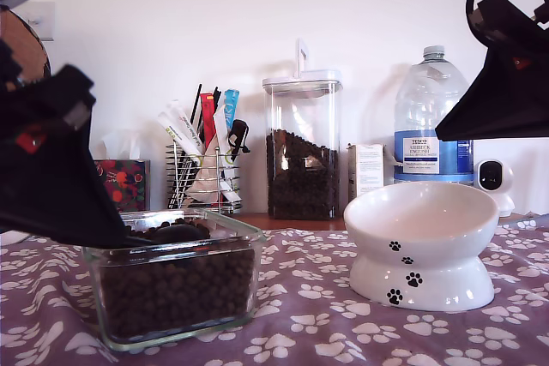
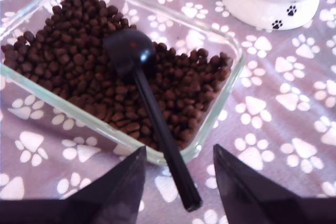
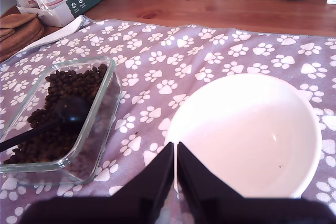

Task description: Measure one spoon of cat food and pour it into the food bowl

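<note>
Cat food (image 2: 79, 61), small round dark brown pellets, fills a rectangular clear glass dish (image 2: 239, 56) with rounded corners. The spoon (image 2: 157, 124), glossy black plastic, rests its small round cup on the pellets. Its thin straight handle crosses the dish's rim and juts out over the purple paw-print cloth (image 1: 309, 297). My first gripper (image 2: 179, 149) hangs spread wide, a dark pointed finger on either side of the handle's end, touching nothing. My second gripper (image 3: 175, 145) hovers over the food bowl (image 1: 420, 212), jaws pressed together and empty. The bowl is smooth white ceramic on a broad pedestal with black paws. Behind stand a clear lidded canister (image 1: 301, 169) of pellets, a wire rack (image 1: 204, 173) and a water bottle (image 1: 431, 126).
</note>
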Robot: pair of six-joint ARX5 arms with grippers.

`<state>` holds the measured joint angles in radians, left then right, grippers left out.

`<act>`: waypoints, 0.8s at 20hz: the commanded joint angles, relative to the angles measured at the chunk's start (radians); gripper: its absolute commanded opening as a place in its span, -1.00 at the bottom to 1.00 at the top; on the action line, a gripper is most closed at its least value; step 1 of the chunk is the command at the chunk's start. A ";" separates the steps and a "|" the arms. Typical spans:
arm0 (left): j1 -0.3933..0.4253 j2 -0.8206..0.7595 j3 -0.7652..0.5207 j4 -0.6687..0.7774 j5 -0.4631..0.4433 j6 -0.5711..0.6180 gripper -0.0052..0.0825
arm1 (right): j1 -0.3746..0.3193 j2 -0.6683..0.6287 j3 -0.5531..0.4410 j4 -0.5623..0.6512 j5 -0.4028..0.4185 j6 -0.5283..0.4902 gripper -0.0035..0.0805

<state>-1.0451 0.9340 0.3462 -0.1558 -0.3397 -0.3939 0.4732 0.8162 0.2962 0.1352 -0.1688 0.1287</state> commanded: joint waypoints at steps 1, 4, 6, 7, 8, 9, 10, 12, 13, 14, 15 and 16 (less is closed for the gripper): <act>0.003 0.030 -0.008 0.009 -0.002 0.001 -0.07 | 0.004 0.006 -0.012 0.010 0.003 -0.005 -0.95; 0.002 0.040 -0.007 0.009 -0.010 0.001 -0.39 | 0.004 0.006 -0.012 0.010 0.003 -0.005 -0.95; 0.002 0.040 -0.007 0.021 -0.022 0.002 -0.56 | 0.004 0.006 -0.012 0.010 0.003 -0.005 -0.95; 0.002 0.040 -0.007 0.027 -0.025 0.002 -0.57 | 0.004 0.005 -0.012 0.010 0.003 -0.005 -0.95; 0.002 0.040 -0.007 0.032 -0.025 0.006 -0.57 | 0.004 0.006 -0.012 0.010 0.003 -0.005 -0.95; 0.002 0.040 -0.007 0.031 -0.026 0.009 -0.59 | 0.004 0.006 -0.012 0.010 0.003 -0.005 -0.95; 0.002 0.040 -0.007 0.031 -0.029 0.009 -0.61 | 0.004 0.006 -0.012 0.010 0.003 -0.005 -0.95; 0.003 0.040 -0.008 0.031 -0.036 0.019 -0.73 | 0.004 0.006 -0.012 0.010 0.003 -0.005 -0.95; 0.003 0.040 -0.007 0.031 -0.036 0.029 -0.79 | 0.004 0.006 -0.012 0.010 0.003 -0.005 -0.95; 0.003 0.040 -0.007 0.031 -0.038 0.032 -0.83 | 0.004 0.006 -0.012 0.010 0.002 -0.005 -0.95; 0.003 0.040 -0.007 0.031 -0.041 0.033 -0.85 | 0.004 0.005 -0.012 0.010 0.002 -0.005 -0.95; 0.003 0.040 -0.007 0.031 -0.048 0.035 -0.85 | 0.004 0.005 -0.012 0.010 0.002 -0.005 -0.95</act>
<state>-1.0447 0.9710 0.3462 -0.1417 -0.3828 -0.3710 0.4732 0.8162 0.2962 0.1352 -0.1688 0.1287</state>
